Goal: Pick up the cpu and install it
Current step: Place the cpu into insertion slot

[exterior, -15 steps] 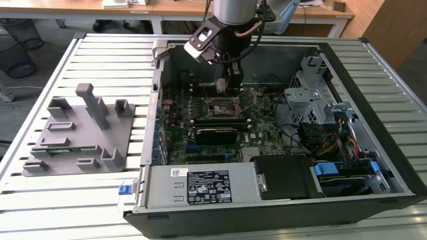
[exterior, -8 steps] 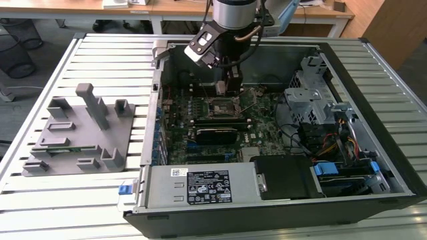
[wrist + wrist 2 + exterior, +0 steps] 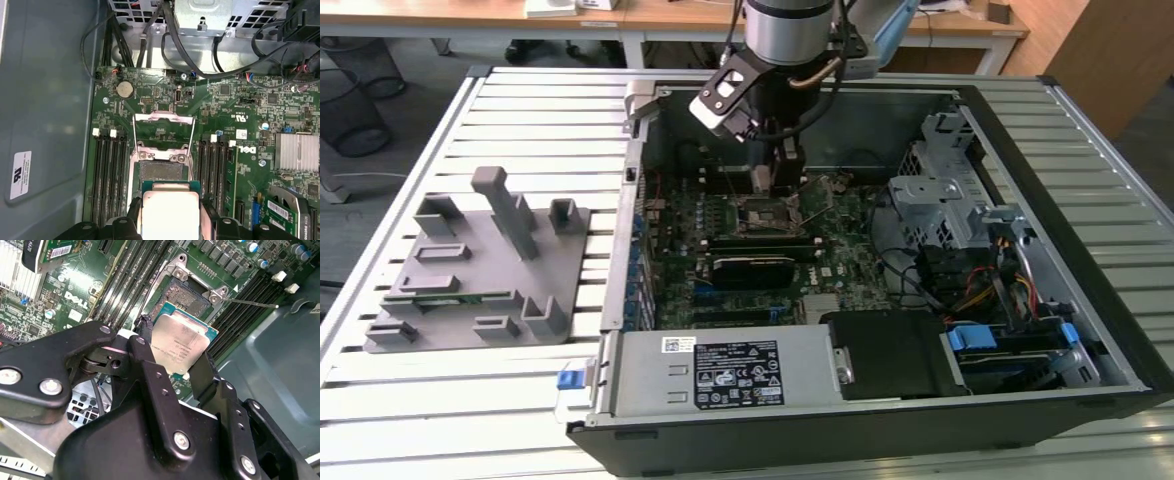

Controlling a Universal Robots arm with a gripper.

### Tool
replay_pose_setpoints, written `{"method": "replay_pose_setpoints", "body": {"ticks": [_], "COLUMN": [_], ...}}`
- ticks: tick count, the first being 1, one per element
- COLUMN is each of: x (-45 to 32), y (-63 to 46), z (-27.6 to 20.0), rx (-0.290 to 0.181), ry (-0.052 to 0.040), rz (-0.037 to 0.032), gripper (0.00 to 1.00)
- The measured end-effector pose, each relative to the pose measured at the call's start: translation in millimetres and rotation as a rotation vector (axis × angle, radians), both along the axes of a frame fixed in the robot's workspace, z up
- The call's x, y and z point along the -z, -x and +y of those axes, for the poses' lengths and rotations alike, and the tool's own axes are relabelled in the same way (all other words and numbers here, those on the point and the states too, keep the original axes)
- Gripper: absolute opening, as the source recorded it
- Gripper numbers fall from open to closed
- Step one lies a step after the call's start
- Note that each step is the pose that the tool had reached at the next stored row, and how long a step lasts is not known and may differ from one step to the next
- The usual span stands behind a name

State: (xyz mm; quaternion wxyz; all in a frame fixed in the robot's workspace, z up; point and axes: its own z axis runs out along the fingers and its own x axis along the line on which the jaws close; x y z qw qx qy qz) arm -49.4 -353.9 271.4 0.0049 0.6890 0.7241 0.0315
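Over the motherboard (image 3: 240, 110) inside the open computer case (image 3: 854, 440), the hand (image 3: 175, 354) is clamped on the cpu (image 3: 182, 342). Its two black fingers (image 3: 147, 365) press on opposite edges of the chip, whose silvery top shows in both wrist views. The cpu hangs just above the open socket (image 3: 189, 294), not seated in it, and the socket's metal frame (image 3: 162, 127) stands raised. On the slatted counter (image 3: 534, 110), at the exterior view's left of the case, sits a grey fixture tray (image 3: 480, 290).
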Motion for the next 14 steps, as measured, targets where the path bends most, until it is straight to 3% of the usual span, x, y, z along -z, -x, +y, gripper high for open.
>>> {"method": "replay_pose_setpoints", "body": {"ticks": [14], "x": [11.6], "y": [-0.9], "z": [3.3], "rx": [0.000], "ry": [-0.0001], "rz": [-0.0001], "gripper": [0.54]}}
